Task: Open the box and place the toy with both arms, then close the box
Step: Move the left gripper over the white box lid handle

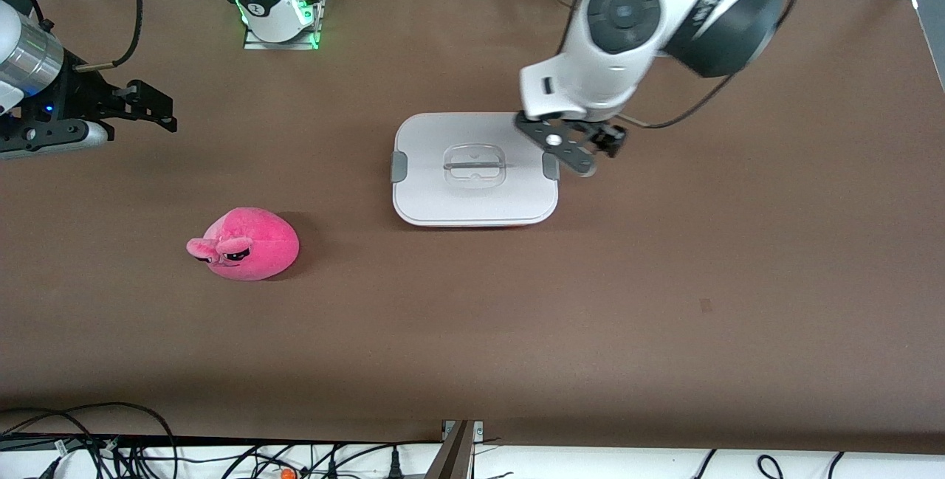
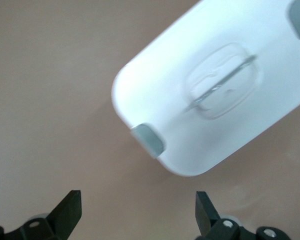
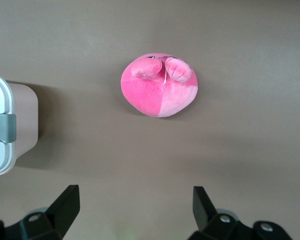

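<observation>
The box (image 1: 474,191) stands mid-table with its white lid (image 1: 472,136) on and a grey clip (image 1: 399,167) at each end; in the right wrist view its pink wall (image 3: 27,117) shows under the lid. My left gripper (image 1: 602,150) hangs open and empty over the table beside the clip (image 1: 550,165) at the left arm's end; the left wrist view shows that lid (image 2: 225,80) and clip (image 2: 148,140) ahead of the gripper (image 2: 137,205). The pink toy (image 1: 245,244) lies on the table toward the right arm's end, nearer the front camera than the box. My right gripper (image 1: 164,111) waits open over bare table, with the toy (image 3: 159,87) ahead of the gripper (image 3: 135,197).
The right arm's base (image 1: 279,18) with green lights stands at the table's back edge. Black cables (image 1: 111,442) and a metal bracket (image 1: 459,449) run along the edge nearest the front camera. Brown tabletop (image 1: 664,302) surrounds the box and toy.
</observation>
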`<state>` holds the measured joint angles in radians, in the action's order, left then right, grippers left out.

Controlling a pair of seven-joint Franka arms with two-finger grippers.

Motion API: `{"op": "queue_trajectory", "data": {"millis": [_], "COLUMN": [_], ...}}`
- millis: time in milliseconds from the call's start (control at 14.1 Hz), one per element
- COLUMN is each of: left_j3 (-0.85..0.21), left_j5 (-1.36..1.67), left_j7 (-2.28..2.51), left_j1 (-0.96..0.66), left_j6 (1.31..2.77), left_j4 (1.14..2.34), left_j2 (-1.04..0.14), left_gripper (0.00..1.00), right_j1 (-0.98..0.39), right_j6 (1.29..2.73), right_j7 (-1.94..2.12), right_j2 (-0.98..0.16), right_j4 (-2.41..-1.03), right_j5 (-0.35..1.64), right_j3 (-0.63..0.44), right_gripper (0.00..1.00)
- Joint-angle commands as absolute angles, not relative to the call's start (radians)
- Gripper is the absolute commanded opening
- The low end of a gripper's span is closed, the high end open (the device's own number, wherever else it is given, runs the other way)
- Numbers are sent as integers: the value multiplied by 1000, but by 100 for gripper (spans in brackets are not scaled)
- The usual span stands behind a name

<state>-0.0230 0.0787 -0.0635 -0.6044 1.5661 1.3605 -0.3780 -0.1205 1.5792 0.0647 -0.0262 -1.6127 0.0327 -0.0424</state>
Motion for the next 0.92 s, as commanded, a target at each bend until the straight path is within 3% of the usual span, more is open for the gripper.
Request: {"op": "queue_trajectory", "data": {"millis": [0, 283, 848], "left_j3": [-31, -31, -31], "left_j5": [103, 80, -23], "left_j7": [-170, -215, -371], "left_j1": [-662, -753, -785], "left_j6": [1655, 1833, 1997], "left_j4": [1331, 1351, 1394], "left_j2": [-452, -521, -584], "left_gripper": [100, 100, 100], "right_j1": [-121, -121, -121], "right_j6": [1566, 1569, 1569], "right_j7": [71, 71, 71], "right_j2": [-31, -32, -31], "right_j4": [-1592, -1592, -1594], "right_j5": [23, 23, 23], "right_j3": [-40, -40, -40], "right_gripper": [100, 100, 100]}}
